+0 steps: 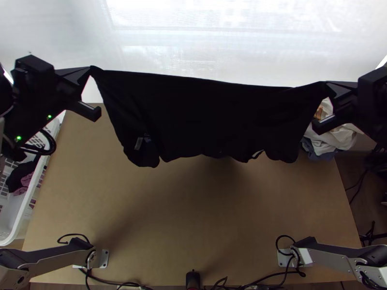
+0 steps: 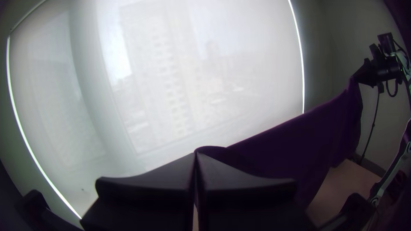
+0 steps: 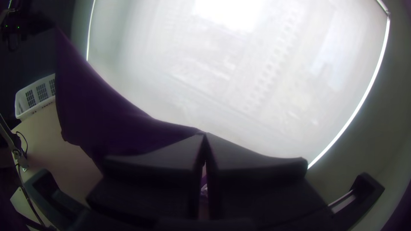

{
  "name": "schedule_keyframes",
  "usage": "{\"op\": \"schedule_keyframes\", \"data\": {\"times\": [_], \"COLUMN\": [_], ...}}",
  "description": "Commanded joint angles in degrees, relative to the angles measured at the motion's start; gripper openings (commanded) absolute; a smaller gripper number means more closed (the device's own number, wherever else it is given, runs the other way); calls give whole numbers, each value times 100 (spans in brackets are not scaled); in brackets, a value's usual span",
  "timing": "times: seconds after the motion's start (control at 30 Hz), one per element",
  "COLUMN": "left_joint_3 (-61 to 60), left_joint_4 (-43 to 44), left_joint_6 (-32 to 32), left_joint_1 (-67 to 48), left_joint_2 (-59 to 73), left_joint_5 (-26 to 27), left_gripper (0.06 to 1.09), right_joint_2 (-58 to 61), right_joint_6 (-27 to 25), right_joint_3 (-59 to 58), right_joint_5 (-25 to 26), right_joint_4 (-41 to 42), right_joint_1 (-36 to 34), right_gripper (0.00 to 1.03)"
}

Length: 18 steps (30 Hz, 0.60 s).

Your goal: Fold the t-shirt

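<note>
Item: one dark t-shirt [image 1: 208,116], unfolded, slung between two grips above the far part of the table [image 1: 193,217], upper edge nearly straight, lower edge uneven and bunched, with a pale label [image 1: 139,143] showing; whether the bottom touches wood cannot be made out. Left pincer [image 1: 92,69]: fingers together, clamped on one upper corner. Right pincer [image 1: 325,86]: likewise, clamped on the opposite corner; which part of the garment each has is unclear. Hazards, as judged: a corner slipping out, since each grip takes only a small pinch of cloth and spreading the arms further would overload it; a skewed or doubled lay-down, if one side drops first or the bunched lower edge lands under the rest; sagging creases, if the pincers close in before the cloth meets the table; fabric draped past the far edge, if released too far out. Surroundings: white basket [image 1: 22,217] with dark and mauve cloth, beside the table's left edge; heap of pale and blue-grey cloth [image 1: 338,133] by the far right corner, near the right pincer and liable to snag a low swing; black cables [image 1: 121,284] along the near edge, a hindrance if the shirt is drawn that far; pale blind [image 1: 217,48] behind, limiting reach outward
</note>
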Motion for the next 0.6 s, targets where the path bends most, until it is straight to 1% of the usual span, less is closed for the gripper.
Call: {"op": "schedule_keyframes", "data": {"times": [0.0, 0.13, 0.27, 0.3, 0.37, 0.4, 0.47, 0.57], "left_joint_3": [599, 652, 661, 643, 441, 248, -174, -974], "left_joint_4": [-129, -595, -1457, -1764, -2204, -2300, -2485, -2450], "left_joint_6": [-115, -194, -423, -537, -757, -810, -924, -1029], "left_joint_1": [-49, -234, -682, -823, -805, -779, -770, -735], "left_joint_2": [-383, -682, -928, -955, -1051, -1122, -1192, -1297], "left_joint_5": [-395, -377, -342, -236, 247, 493, 818, 1267], "left_gripper": [9, 9, 9, 9, 9, 9, 9, 9], "right_joint_2": [-343, -589, -852, -879, -931, -940, -940, -940], "right_joint_6": [-349, -454, -463, -454, -402, -349, -235, 55], "right_joint_3": [130, 121, 121, 121, 51, 7, -186, -687], "right_joint_5": [135, 135, 135, 126, 126, 126, 126, 126], "right_joint_4": [173, 103, -82, -161, -240, -266, -319, -310], "right_joint_1": [61, 78, 113, 113, 122, 131, 219, 474], "right_gripper": [3, 3, 3, 3, 3, 3, 3, 3]}}
